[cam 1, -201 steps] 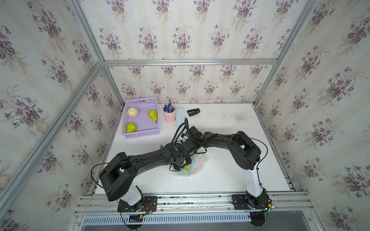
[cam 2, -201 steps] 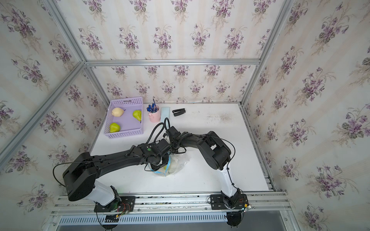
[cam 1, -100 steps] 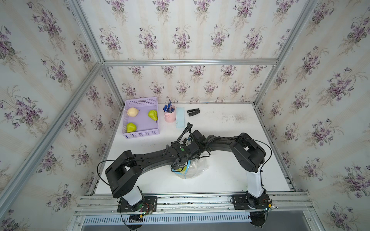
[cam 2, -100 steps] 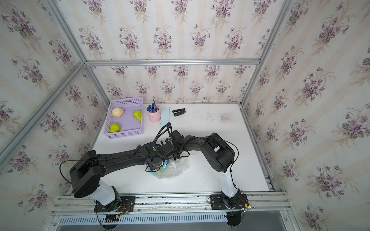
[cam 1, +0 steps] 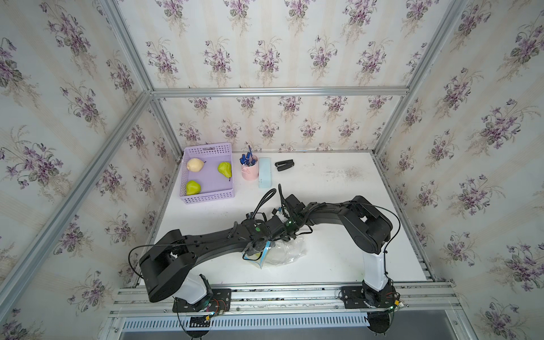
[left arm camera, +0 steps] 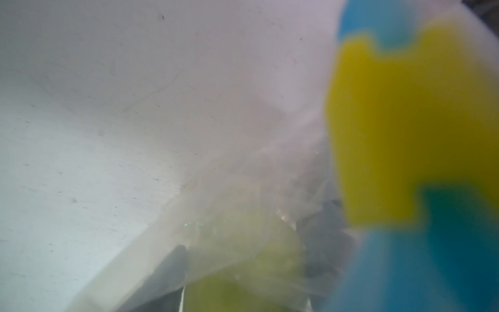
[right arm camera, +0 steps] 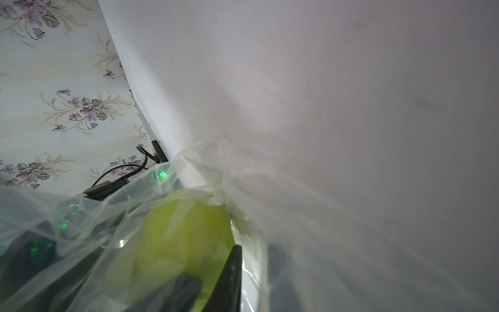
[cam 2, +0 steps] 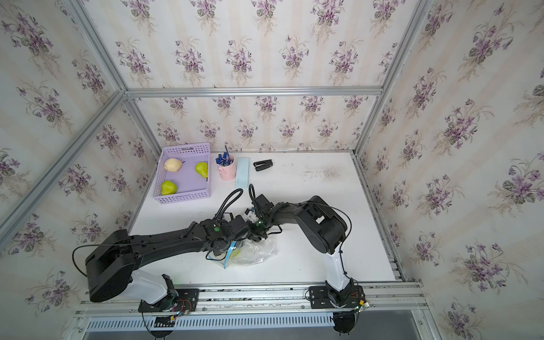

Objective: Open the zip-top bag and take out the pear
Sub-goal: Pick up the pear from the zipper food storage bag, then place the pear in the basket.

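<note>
White table (cam 1: 338, 182), lightly scuffed: standing under even light. Wallpapered walls (cam 1: 279, 59), cream-striped with purple violets: rising behind the table and at both its sides. Aluminium rails (cam 1: 279, 91): running along the wall joints above the table.

Bag (cam 1: 287, 253): thin clear plastic film, crinkled, glossy with glare streaks. Zip strip (left arm camera: 391, 275) and tab (left arm camera: 405, 121): opaque plastic, finish lost to blur. Pear (right arm camera: 183, 237) inside: smooth skin, dull sheen through the film. Bench (cam 1: 338, 206): white, matt, smooth but scuffed and speckled. Basket (cam 1: 206, 199): perforated plastic, slight sheen. Cup (cam 1: 250, 174): smooth, looks plastic. Arms (cam 1: 217, 241): matt black casing. Base links (cam 1: 374, 268): glossy white plastic. Cables (cam 1: 266, 195): black, semi-gloss sheath. Frame (cam 1: 279, 91): bare brushed metal, soft sheen. Walls (cam 1: 294, 44): printed wallpaper, matt.
</note>
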Robot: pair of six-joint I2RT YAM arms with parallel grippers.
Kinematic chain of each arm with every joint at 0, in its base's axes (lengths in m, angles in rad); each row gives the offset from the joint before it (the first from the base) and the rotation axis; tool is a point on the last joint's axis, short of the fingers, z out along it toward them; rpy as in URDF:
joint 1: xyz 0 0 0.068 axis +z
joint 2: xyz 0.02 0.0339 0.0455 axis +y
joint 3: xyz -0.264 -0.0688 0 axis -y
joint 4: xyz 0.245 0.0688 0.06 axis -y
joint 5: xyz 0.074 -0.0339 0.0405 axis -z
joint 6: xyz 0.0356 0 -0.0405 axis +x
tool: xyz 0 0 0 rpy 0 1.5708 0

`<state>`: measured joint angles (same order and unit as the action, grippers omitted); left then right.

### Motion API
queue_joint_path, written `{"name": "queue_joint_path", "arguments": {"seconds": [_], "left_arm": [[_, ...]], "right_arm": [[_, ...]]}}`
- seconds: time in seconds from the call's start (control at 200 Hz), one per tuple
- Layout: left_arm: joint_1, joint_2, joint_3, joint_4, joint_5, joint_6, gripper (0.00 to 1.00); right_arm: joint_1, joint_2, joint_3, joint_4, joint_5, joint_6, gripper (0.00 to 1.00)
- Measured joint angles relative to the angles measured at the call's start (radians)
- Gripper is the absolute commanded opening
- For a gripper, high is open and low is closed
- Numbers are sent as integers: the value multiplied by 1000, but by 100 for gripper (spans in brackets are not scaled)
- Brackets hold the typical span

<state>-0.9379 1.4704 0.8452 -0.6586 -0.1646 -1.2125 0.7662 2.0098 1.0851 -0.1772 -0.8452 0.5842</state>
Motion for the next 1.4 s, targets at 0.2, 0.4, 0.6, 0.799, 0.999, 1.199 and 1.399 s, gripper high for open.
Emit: {"name": "queue_joint_path", "arguments": {"seconds": [0.2, 0.4, 0.6, 0.799, 0.999, 1.199, 1.399], "left_arm": [[3, 19, -17, 69, 61, 52, 67], [4, 6, -37, 128, 126, 102, 48], [37, -106, -64, 61, 216, 122, 47], [121, -249, 0, -51, 263, 152, 50], [241, -377, 62, -187, 306, 196, 52], [424, -479, 150, -325, 325, 272, 54], [595, -407, 253, -422, 397, 403, 53]], "right_arm": [[0, 11, 22, -19, 1, -1, 23], [-8, 18, 29, -20, -9, 1, 24], [-34, 16, 33, -19, -4, 18, 25], [-70, 9, 37, -24, 27, 23, 25], [-95, 14, 51, -19, 66, 27, 25], [-151, 15, 40, 33, 101, 49, 20], [-227, 29, 76, 36, 148, 69, 18]]}}
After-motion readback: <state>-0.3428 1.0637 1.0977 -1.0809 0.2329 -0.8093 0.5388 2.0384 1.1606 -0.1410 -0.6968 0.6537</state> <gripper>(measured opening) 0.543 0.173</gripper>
